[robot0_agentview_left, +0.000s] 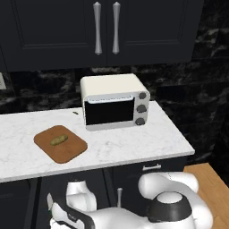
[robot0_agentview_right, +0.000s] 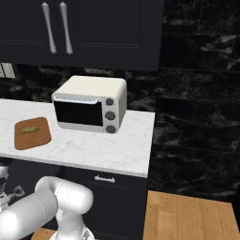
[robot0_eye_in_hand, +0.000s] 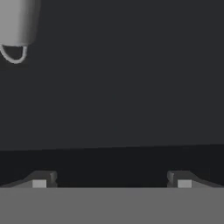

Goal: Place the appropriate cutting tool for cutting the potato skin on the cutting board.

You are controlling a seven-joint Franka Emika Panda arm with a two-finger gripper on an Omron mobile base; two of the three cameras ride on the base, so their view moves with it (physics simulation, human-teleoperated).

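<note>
Gripper [robot0_eye_in_hand: 112, 181]: fingers spread wide, holding nothing, low before dark cabinet front.
Potato [robot0_agentview_left: 58, 140]: on cutting board [robot0_agentview_left: 71, 151], left of toaster oven [robot0_agentview_left: 114, 101].

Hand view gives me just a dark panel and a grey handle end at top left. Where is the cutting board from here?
Observer: Up on the white counter. The cutting board lies at its left part, while the gripper is down in front of the dark lower cabinets.
Operator: Anything on the board?
Observer: The potato lies on it, near the middle. No tool is on it yet.
Operator: What else stands up there?
Observer: A white toaster oven stands to the right of the board and further back, clear of it.
</note>
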